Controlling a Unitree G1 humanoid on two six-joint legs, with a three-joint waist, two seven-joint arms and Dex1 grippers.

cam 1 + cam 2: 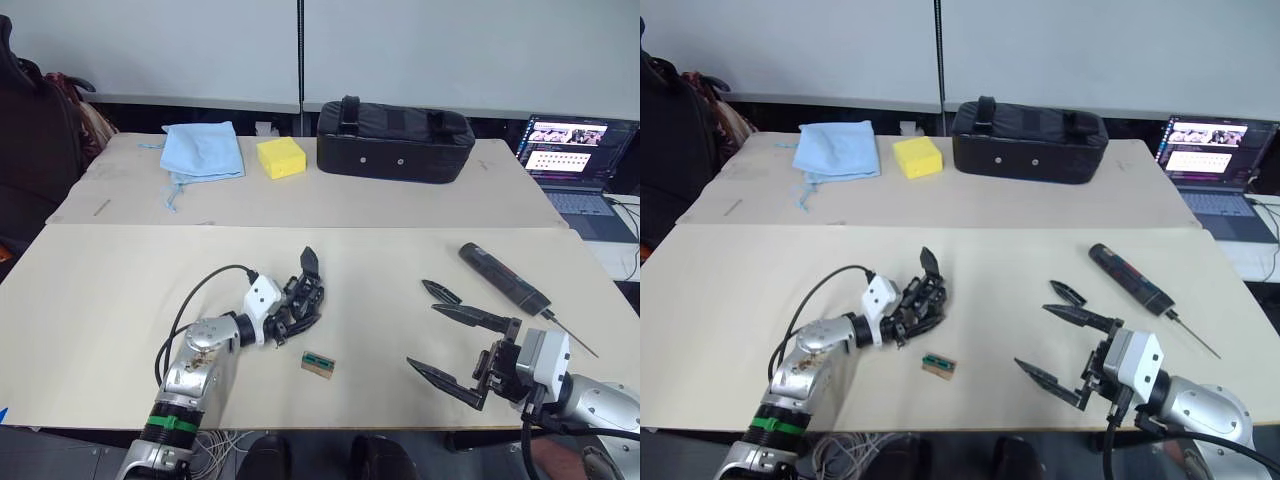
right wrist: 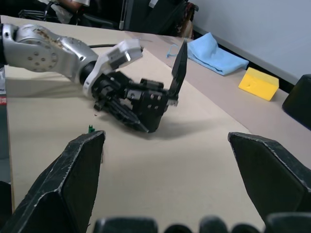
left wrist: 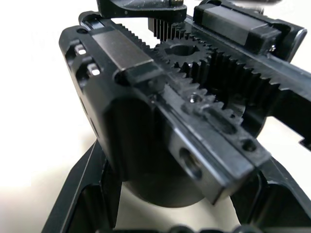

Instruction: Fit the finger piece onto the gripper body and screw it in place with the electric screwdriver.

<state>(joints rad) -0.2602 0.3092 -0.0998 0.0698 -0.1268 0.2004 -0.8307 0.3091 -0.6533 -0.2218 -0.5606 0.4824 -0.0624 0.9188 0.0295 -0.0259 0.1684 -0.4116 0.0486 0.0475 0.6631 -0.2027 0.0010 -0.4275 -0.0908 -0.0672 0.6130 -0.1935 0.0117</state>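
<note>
The gripper body (image 1: 300,300), black with exposed gear teeth and one pointed finger sticking up, sits mid-table clamped in the left gripper (image 1: 285,312). The finger piece (image 1: 441,292), a small black wedge, lies flat to its right, near the electric screwdriver (image 1: 505,280), which rests diagonally on the table

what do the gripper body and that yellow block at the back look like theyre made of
Gripper body: seemingly matte black plastic, with moulded gear teeth and racks, plus what look like brushed metal rails and small bright screws. Yellow block: probably foam or sponge, judging by its dull surface and soft rounded edges, though the views leave that open.
</note>
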